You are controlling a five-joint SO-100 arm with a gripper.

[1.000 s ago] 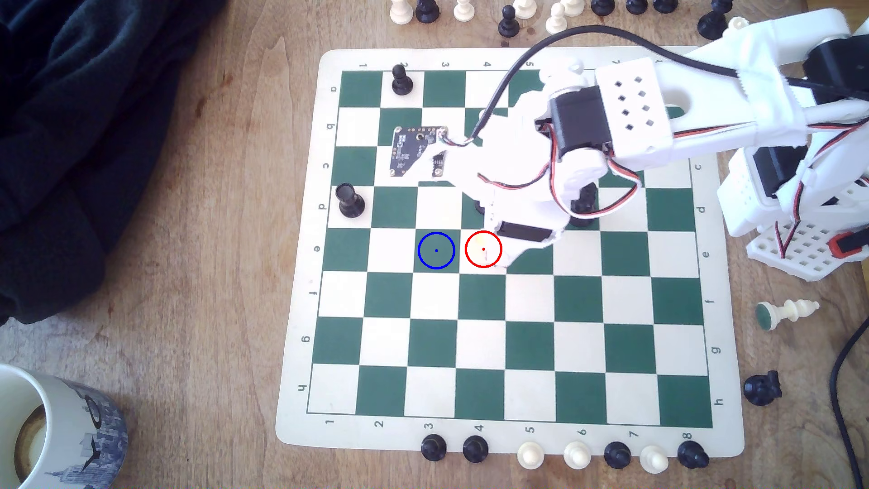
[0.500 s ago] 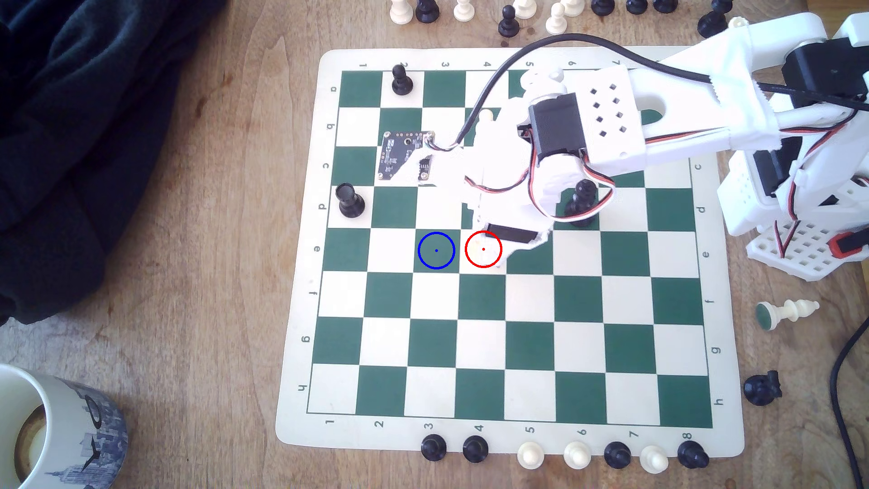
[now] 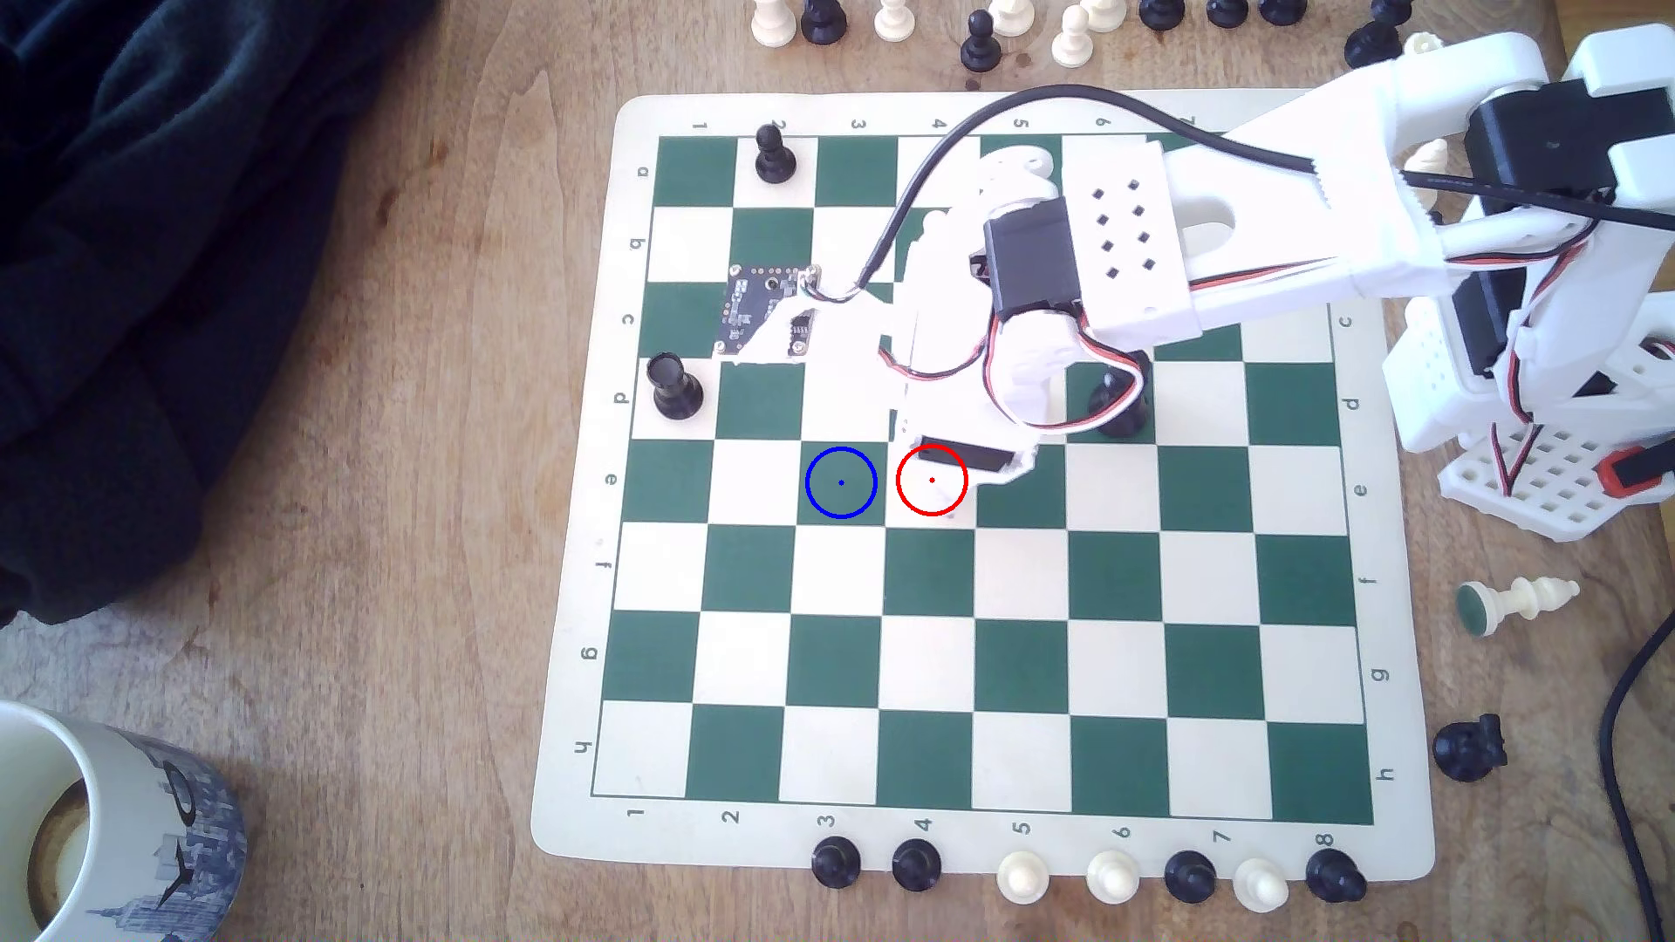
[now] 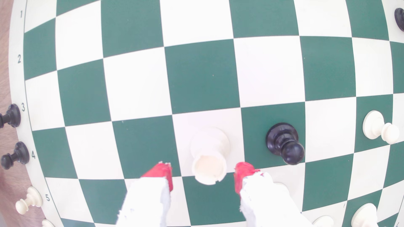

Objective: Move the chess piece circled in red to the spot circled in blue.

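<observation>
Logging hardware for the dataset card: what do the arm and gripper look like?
White 3D-printed arm with black servo blocks and a perforated wrist housing. Red, black and white servo wires loop along the links, and a thicker black cable runs to a bare dark circuit board beside the wrist. The gripper has rough white fingers with red pads.

Worn wooden tabletop [image 3: 363, 543] with visible grain, lit evenly by soft daylight. Dark crumpled fabric [image 3: 136, 226] heaped at the exterior view's upper left. Printed mug [image 3: 109, 833] at its lower left corner. Black cable [image 3: 1631, 770] along its right edge.
</observation>
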